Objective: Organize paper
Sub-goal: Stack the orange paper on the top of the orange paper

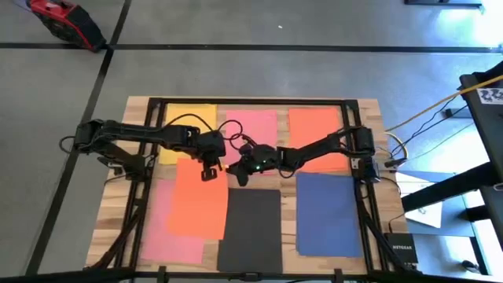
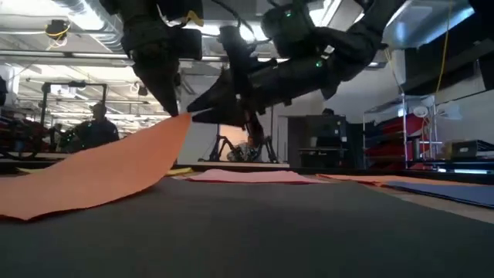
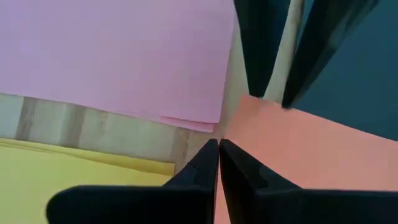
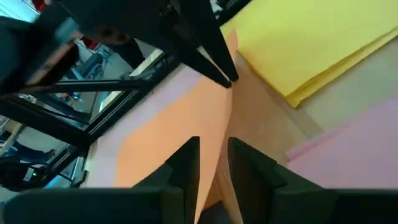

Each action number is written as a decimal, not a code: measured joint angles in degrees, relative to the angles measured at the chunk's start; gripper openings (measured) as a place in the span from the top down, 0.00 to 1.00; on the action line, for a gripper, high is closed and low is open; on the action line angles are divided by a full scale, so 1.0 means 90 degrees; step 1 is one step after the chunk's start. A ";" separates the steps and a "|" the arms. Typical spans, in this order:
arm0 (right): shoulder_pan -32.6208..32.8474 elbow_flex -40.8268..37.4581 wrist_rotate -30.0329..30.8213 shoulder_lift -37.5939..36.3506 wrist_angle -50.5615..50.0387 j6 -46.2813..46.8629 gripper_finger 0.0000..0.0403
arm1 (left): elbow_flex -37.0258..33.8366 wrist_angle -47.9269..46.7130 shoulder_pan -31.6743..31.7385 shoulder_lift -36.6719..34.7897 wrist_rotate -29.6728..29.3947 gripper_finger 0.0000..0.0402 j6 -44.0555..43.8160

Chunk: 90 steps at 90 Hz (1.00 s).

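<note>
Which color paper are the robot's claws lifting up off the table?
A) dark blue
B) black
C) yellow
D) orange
D. The left claw is shut on a corner of the orange sheet, which curls up off the table in the low view, and the right claw has that sheet's edge between its fingers. The yellow paper, dark blue paper and black paper all lie flat.
</note>
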 joint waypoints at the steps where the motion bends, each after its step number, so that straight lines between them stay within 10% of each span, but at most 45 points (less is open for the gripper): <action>1: -0.0004 0.0006 0.0000 0.0021 -0.0001 0.0005 0.82 | 0.0000 0.0000 0.0000 0.0000 0.0000 1.00 0.0000; 42: -0.0008 0.0098 0.0170 0.0201 -0.0042 -0.0035 0.71 | 0.0000 0.0153 0.0000 0.0000 0.0000 1.00 -0.0015; 64: -0.0008 0.0098 0.0439 0.0201 -0.0033 -0.0512 0.97 | -0.0001 0.0254 0.0000 0.0000 -0.0001 1.00 -0.0015; 90: -0.0010 0.0098 0.0671 0.0136 -0.0027 -0.0684 1.00 | 0.0021 0.0476 0.0005 -0.0171 -0.0268 1.00 0.0003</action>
